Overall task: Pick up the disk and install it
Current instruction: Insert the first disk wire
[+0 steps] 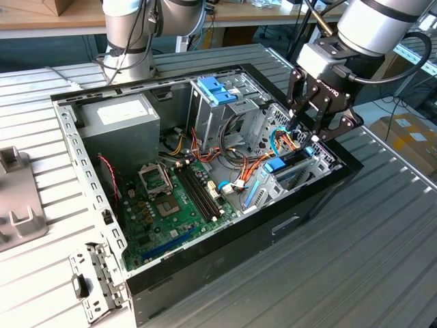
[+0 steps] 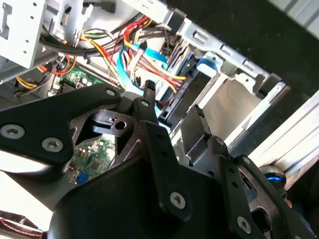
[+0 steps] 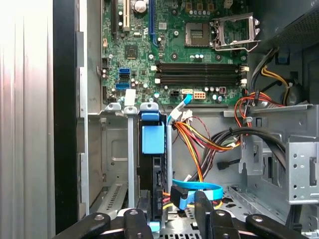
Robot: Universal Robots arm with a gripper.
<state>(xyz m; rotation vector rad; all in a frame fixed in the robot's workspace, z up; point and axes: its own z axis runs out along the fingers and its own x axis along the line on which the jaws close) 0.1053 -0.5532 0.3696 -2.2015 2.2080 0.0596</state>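
The disk (image 3: 152, 139), dark-bodied with bright blue rails and a blue tab, stands on edge in the metal drive bay (image 3: 112, 149) at the case corner on the exterior view's right. In the exterior view its blue tab (image 1: 276, 165) shows just below my gripper (image 1: 305, 141). My gripper (image 3: 169, 219) is open, and its black fingers (image 3: 135, 221) straddle the near end of the disk with a gap on one side. In the second wrist view the gripper (image 2: 169, 112) hangs over the disk's blue edge (image 2: 188, 74).
Bundled coloured cables (image 3: 209, 142) and a blue flat cable (image 3: 199, 188) lie right beside the bay. The motherboard (image 1: 174, 208) covers part of the case floor. A pale blue twin-tabbed bracket (image 1: 217, 89) and grey power-supply box (image 1: 119, 117) sit at the back. Loose metal brackets (image 1: 95, 280) lie outside the case.
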